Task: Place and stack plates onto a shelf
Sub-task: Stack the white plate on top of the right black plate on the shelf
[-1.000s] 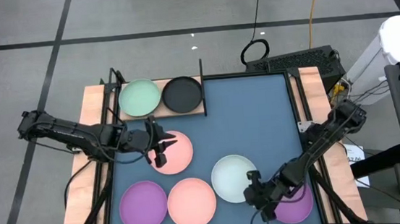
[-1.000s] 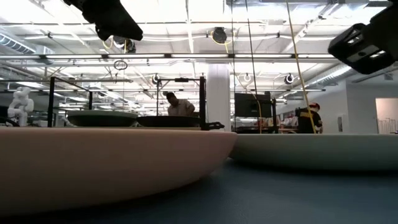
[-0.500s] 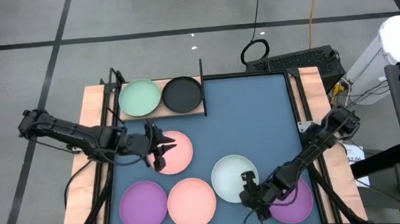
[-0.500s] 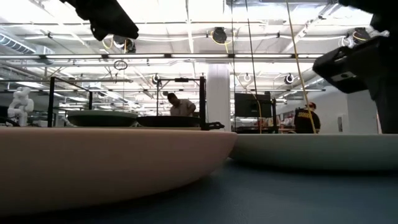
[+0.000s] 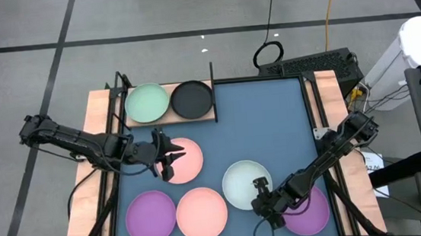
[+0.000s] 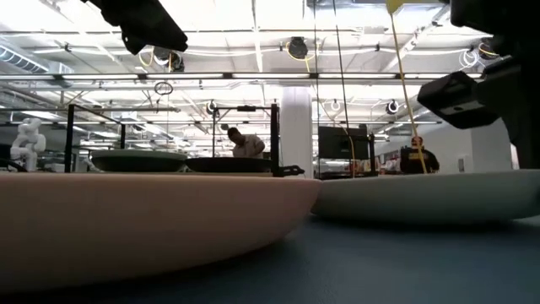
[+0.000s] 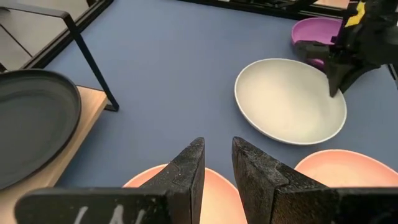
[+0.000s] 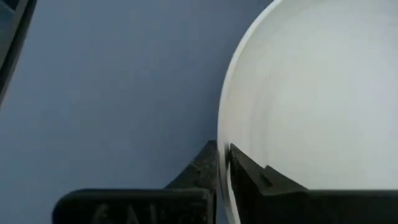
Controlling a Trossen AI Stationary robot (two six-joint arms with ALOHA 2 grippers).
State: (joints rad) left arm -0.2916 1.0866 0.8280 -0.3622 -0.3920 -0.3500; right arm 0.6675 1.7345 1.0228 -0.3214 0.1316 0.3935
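Robotics lab: open industrial hall, ceiling strip lights [image 6: 253,80], cabled floor, person at workstation [image 6: 245,144] behind.

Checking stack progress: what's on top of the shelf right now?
On the shelf, two plates side by side: the pale green plate and a black plate. Each looks single from above; anything under them is covered. Both are unstacked so far.
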